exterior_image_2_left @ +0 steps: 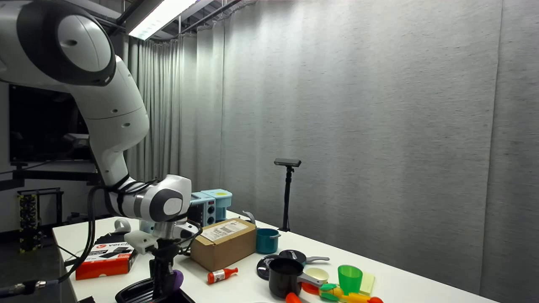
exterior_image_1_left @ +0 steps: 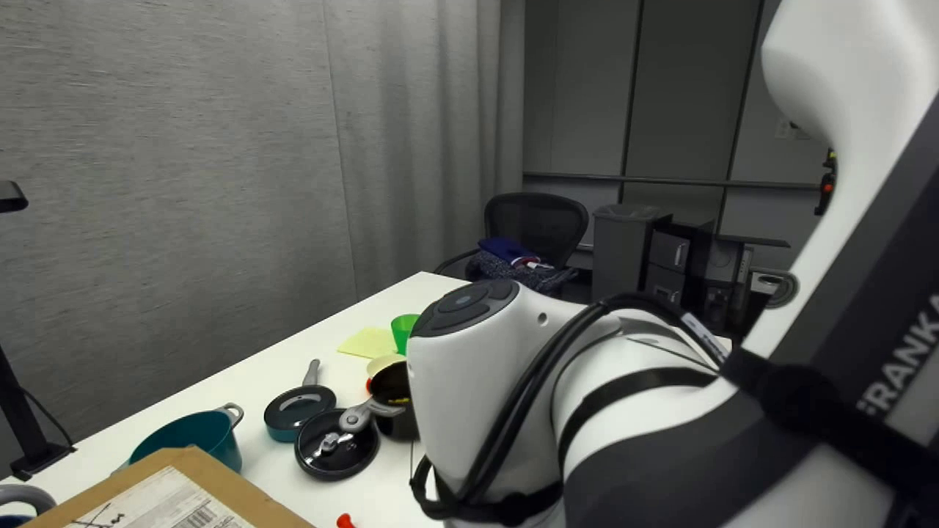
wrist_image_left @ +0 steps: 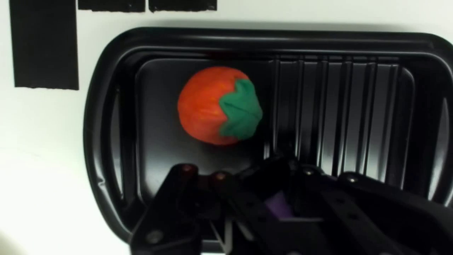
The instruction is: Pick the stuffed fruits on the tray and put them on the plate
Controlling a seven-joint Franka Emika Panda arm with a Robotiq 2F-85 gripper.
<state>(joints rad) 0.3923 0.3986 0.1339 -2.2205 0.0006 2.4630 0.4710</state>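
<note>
Red-orange plush fruit (wrist_image_left: 205, 102): on the tray (wrist_image_left: 247, 39), plain half — near-round, green crown (wrist_image_left: 244, 111) facing the ribbed half, axis lengthwise to the tray. Purple plush fruit (exterior_image_2_left: 178, 278): partly behind the gripper (exterior_image_2_left: 160, 291), long axis hidden. Gripper: closed — whether it grips the purple plush fruit, cannot tell.

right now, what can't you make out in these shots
Purple plush toy: mostly hidden by the tool in the wrist view; whether it is gripped cannot be told.
Tray: cut off by the right edge of the wrist view and the bottom edge of an exterior view.
Red bottle: label too small to read in an exterior view.
Black pot: partly hidden by the arm in an exterior view.
</note>
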